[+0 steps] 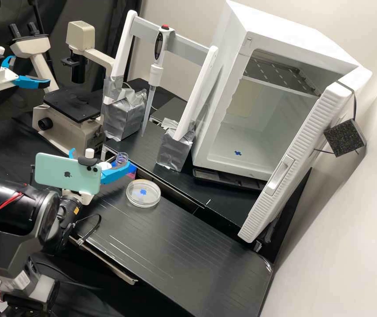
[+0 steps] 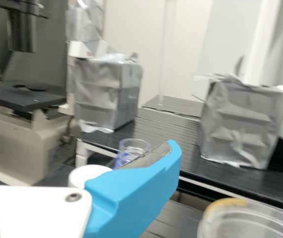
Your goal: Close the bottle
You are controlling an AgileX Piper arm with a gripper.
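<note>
Over the bench's far left part stands the gripper (image 1: pixel 101 159), its blue fingers spread apart, partly behind a phone mounted on the arm. A small clear, bluish bottle (image 1: pixel 121 158) with an uncovered round rim stands upright just beyond one finger. A white round cap-like piece (image 1: pixel 105 166) sits beside it, between the fingers. In the wrist view the gripper (image 2: pixel 134 191) shows one blue finger across the front of the bottle (image 2: pixel 133 147) and of the white round piece (image 2: pixel 86 174), hiding their lower parts. Whether the finger touches either I cannot tell.
A clear round dish (image 1: pixel 143 193) lies on the black bench (image 1: pixel 184 246) near the gripper. Behind are a microscope (image 1: pixel 67 105), a pipette (image 1: pixel 154 75) on a white frame with foil-wrapped feet (image 1: pixel 175 149), and a white open-doored cabinet (image 1: pixel 223 88).
</note>
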